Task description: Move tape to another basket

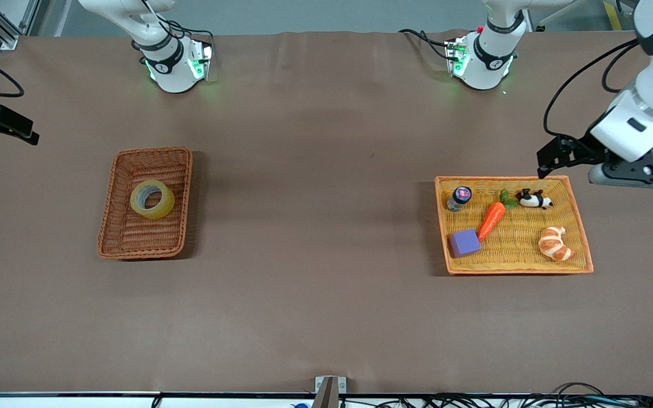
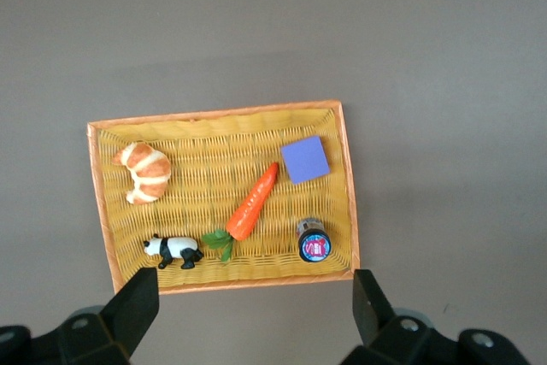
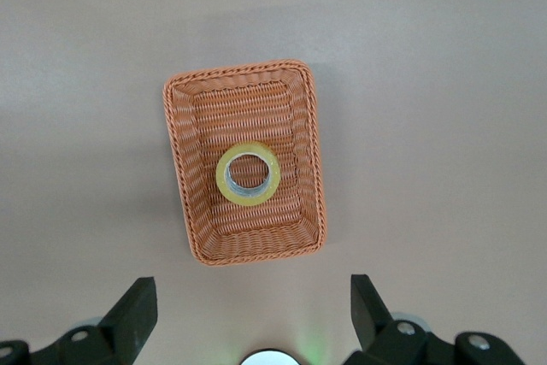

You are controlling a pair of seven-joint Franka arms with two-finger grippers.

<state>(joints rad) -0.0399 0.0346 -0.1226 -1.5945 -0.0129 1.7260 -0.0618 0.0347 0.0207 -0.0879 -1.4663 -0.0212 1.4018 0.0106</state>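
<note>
The tape (image 1: 163,207) (image 3: 221,175), a yellowish ring with a grey core, lies flat inside the reddish-brown wicker basket (image 1: 139,235) (image 3: 248,91) toward the right arm's end of the table. My right gripper (image 3: 252,288) hangs open and empty high over the bare table between that basket and its arm's base. In the front view its black fingers show at the frame's edge. My left gripper (image 1: 638,177) (image 2: 255,284) is open and empty too. It is held high over the table beside the orange-yellow tray's (image 1: 522,255) (image 2: 214,173) rim.
The tray holds a croissant (image 1: 554,243), a carrot (image 1: 491,220), a purple block (image 1: 464,242), a toy panda (image 1: 533,199) and a small jar (image 1: 459,198). The brown table between basket and tray is bare. Cables run along the table's front edge.
</note>
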